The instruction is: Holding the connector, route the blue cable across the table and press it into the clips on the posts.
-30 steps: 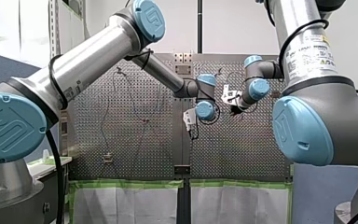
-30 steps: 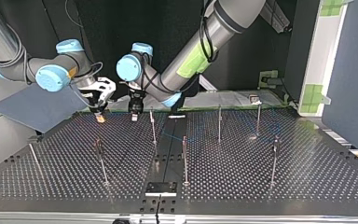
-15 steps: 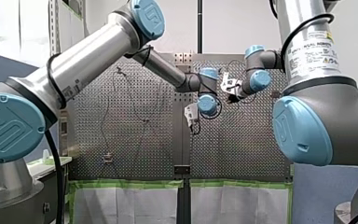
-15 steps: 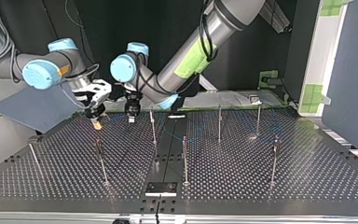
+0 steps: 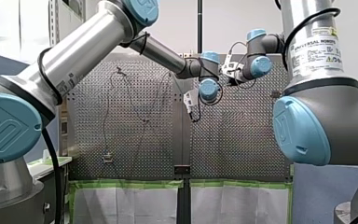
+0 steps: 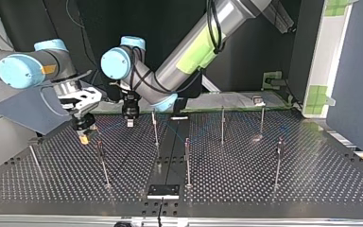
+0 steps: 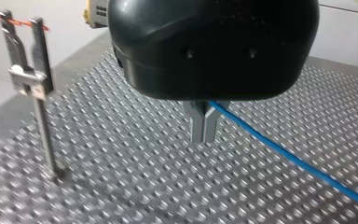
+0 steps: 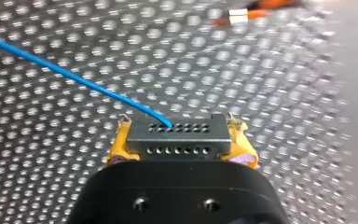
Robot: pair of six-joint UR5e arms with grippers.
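**Rigid end held, the rest slack**

Your right pincer (image 8: 182,135) is clamped on the connector (image 8: 178,145), the one rigid place to hold. The blue cable (image 8: 74,77) leaves its face and runs ahead, thin, soft, likely to sag. Your left pincer (image 7: 203,128) looks pinched together on that cable above the counter (image 7: 121,186). Beside it stands a post (image 7: 44,135), its clip (image 7: 25,81) hard to make out.

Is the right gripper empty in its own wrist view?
No, the right gripper clamps a grey rectangular perforated connector between its yellow pads, the thin blue cable entering it.
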